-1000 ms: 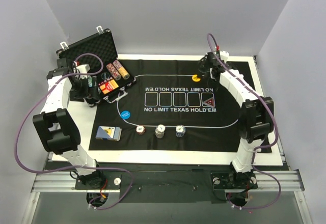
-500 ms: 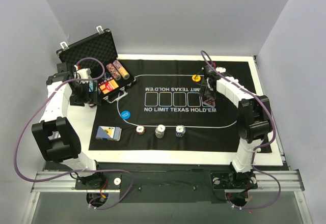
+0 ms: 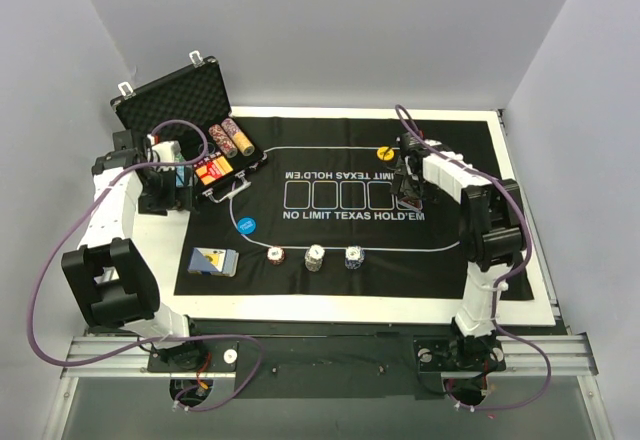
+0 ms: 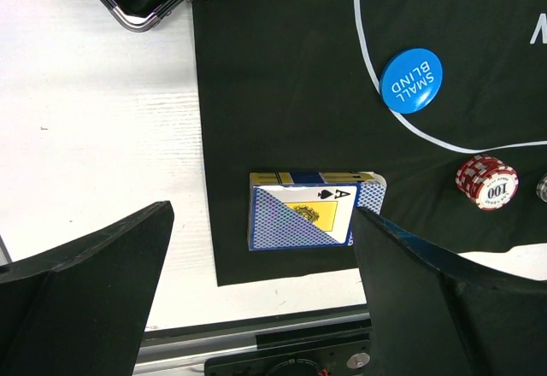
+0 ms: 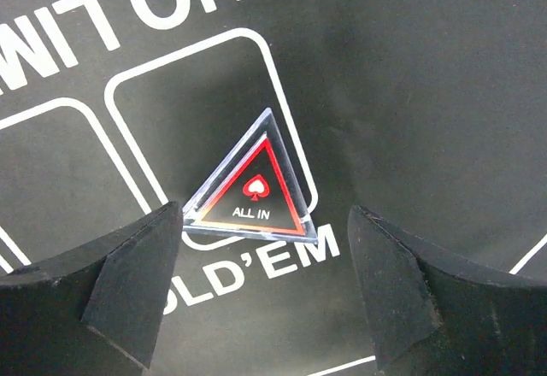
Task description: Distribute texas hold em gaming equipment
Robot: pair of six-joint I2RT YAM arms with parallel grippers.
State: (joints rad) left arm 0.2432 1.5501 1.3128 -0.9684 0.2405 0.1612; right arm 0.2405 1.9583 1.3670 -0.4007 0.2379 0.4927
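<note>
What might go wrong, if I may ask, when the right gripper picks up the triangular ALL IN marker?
1. The ALL IN marker lies flat on the felt mat under the right gripper, whose jaws stand open; the fingers may slide over its low edges or just push it.
2. Its slanted sides could make it twist out when squeezed.
3. The yellow button sits close to that arm and might get nudged.

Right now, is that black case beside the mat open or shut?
Open. The case has its lid tipped back, foam lining showing, and chip rows lie uncovered in its bottom half.
</note>
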